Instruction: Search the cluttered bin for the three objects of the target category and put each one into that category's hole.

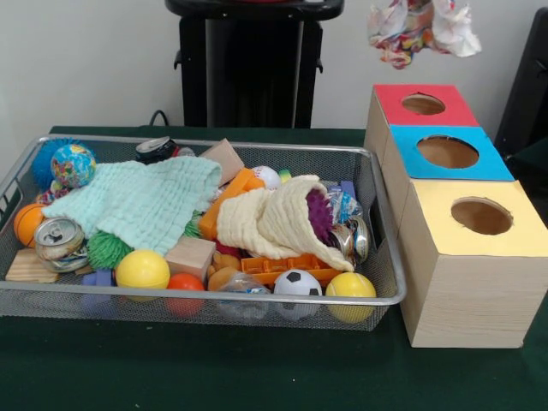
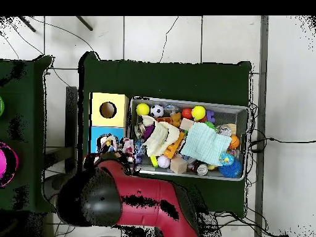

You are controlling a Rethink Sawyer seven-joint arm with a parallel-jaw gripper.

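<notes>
Jaws cannot be made out: only a crumpled, colourful wrapper (image 1: 413, 28) hangs in the air at the top right of the front view, above the red-topped box (image 1: 421, 104), and whether it is clenched in them I cannot tell. Left of the boxes, the cluttered bin (image 1: 387, 282) sits on the green table (image 1: 257, 368), filled with a mint cloth (image 1: 141, 201), a cream cloth (image 1: 265, 221), balls, wooden blocks and a crushed can (image 1: 58, 240). Blue-topped (image 1: 447, 152) and yellow-topped (image 1: 479, 216) boxes stand nearer, touching in a row.
</notes>
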